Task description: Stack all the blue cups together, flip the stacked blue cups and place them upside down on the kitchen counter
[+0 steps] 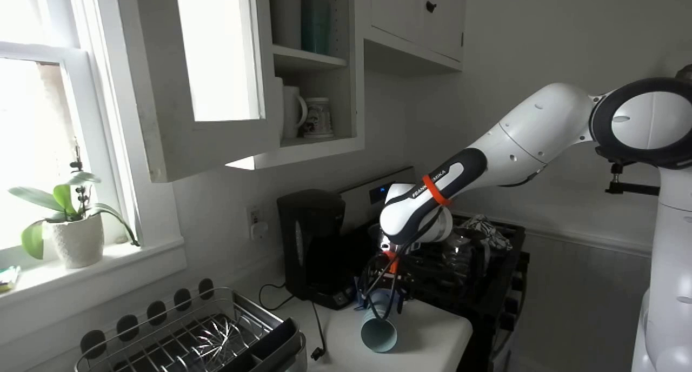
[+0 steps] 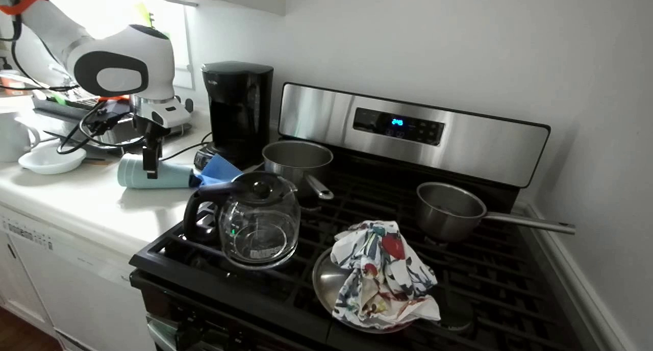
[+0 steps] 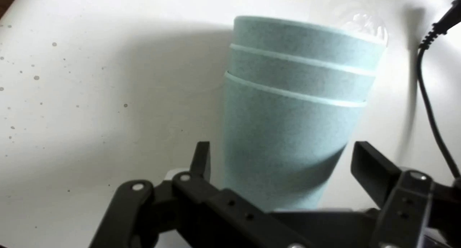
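Observation:
The pale light-blue cups are nested into one stack that lies on its side on the white kitchen counter [image 3: 144, 132]. The stack shows in both exterior views, cups [image 1: 379, 331] and cups [image 2: 171, 175], and large in the wrist view, cups [image 3: 291, 122]. Its open mouth faces the camera in an exterior view, and three rims show in the wrist view. My gripper [image 3: 281, 147] is open, with one finger on each side of the stack near its narrow end and a small gap at each side. The narrow end is partly hidden behind the gripper.
A black coffee maker [image 2: 237, 111] stands behind the stack, with a blue item [image 2: 218, 171] close by. A black cord [image 3: 430, 100] lies beside the cups. The dish rack [image 1: 186, 334], white bowl [image 2: 52, 158], glass carafe [image 2: 260, 228] and stove [image 2: 301, 310] are around.

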Controlling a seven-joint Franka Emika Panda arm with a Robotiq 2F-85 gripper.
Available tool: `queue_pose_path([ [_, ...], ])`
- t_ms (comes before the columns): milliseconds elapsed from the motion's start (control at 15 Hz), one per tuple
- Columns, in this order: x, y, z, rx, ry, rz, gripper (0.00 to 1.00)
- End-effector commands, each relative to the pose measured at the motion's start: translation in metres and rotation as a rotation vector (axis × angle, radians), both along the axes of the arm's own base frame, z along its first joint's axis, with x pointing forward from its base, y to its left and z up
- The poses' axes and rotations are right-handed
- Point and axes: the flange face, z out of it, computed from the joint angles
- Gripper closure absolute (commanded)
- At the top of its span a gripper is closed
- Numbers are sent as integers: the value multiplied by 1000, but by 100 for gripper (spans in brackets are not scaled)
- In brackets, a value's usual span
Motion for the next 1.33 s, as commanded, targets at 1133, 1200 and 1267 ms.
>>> queue_pose_path([
  [1133,-46,82,56,-370,-61,-57,37],
  [1200,-49,85,59,-404,-88,-65,37],
  [1267,-52,88,62,-444,-115,-76,37],
])
